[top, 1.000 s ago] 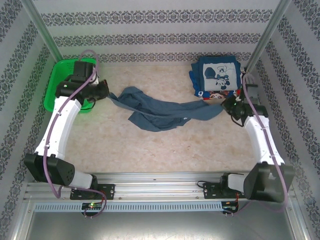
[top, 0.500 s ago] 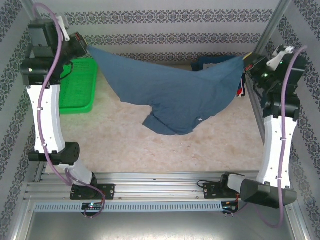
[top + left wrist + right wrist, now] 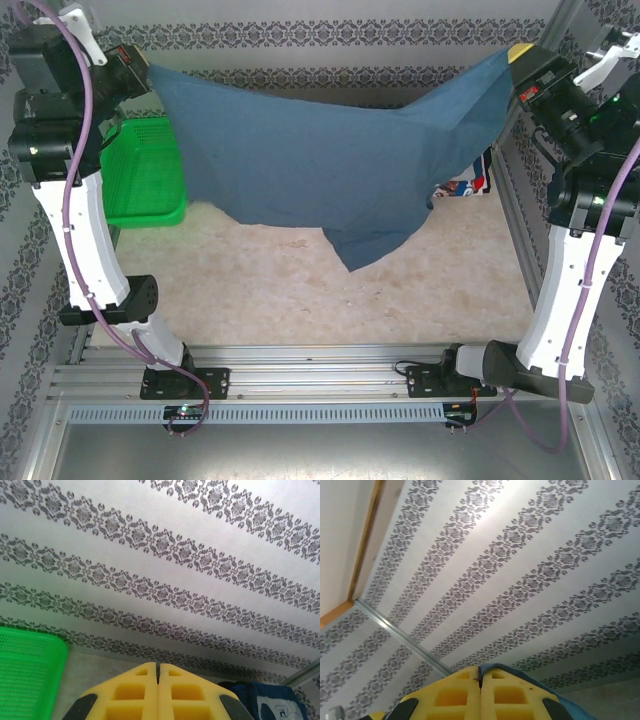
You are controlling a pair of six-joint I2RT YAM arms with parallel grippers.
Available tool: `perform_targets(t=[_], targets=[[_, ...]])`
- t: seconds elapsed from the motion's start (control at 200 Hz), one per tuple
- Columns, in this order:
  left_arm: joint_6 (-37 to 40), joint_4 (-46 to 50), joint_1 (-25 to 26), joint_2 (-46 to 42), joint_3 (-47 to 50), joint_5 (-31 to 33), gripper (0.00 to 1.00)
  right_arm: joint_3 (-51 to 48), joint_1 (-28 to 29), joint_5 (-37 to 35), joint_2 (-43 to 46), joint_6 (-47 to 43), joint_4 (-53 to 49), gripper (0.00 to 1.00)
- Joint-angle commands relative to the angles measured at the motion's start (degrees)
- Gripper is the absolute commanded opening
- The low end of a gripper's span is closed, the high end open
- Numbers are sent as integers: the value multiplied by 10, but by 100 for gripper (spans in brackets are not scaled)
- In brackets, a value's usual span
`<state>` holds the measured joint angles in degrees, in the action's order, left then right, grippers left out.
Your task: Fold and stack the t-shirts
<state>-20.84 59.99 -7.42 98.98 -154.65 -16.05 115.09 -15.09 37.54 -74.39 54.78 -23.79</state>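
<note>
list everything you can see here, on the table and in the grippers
slate-blue t-shirt: one, slate blue, spread in the air between both grippers
printed t-shirts: count hidden, navy with red and white, far right of table, mostly behind the hanging shirt
mesh basket: one, green, far left of table
table: one, beige speckled, under everything
left gripper: one, yellow pads, high up, shut on a shirt corner
right gripper: one, yellow pads, high up, shut on the other corner

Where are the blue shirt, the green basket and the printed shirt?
blue shirt [image 3: 320, 150], top view, middle of the hanging cloth.
green basket [image 3: 150, 175], top view, its mesh floor.
printed shirt [image 3: 272, 702], left wrist view, navy cloth beside the white print.
</note>
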Motion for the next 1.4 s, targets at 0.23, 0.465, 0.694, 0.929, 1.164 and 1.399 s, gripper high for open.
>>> perform_targets(t=[0.23, 0.465, 0.694, 0.929, 1.164, 1.399], targets=[[58, -23, -11, -82, -28, 60, 0, 55, -35, 80, 29, 41, 2, 0], [54, -13, -11, -149, -6, 66, 0, 116, -63, 136, 37, 98, 17, 0], [43, -2, -11, -218, 52, 89, 0, 211, -78, 165, 10, 146, 0, 0], [30, 21, -11, -231, 122, 123, 0, 195, -84, 166, -15, 153, -13, 0], [30, -3, -11, -234, 320, 154, 0, 124, -27, 123, -81, 57, -67, 0], [32, -168, -14, -253, 608, 185, 0, 105, 70, 46, -237, -85, -157, 0]])
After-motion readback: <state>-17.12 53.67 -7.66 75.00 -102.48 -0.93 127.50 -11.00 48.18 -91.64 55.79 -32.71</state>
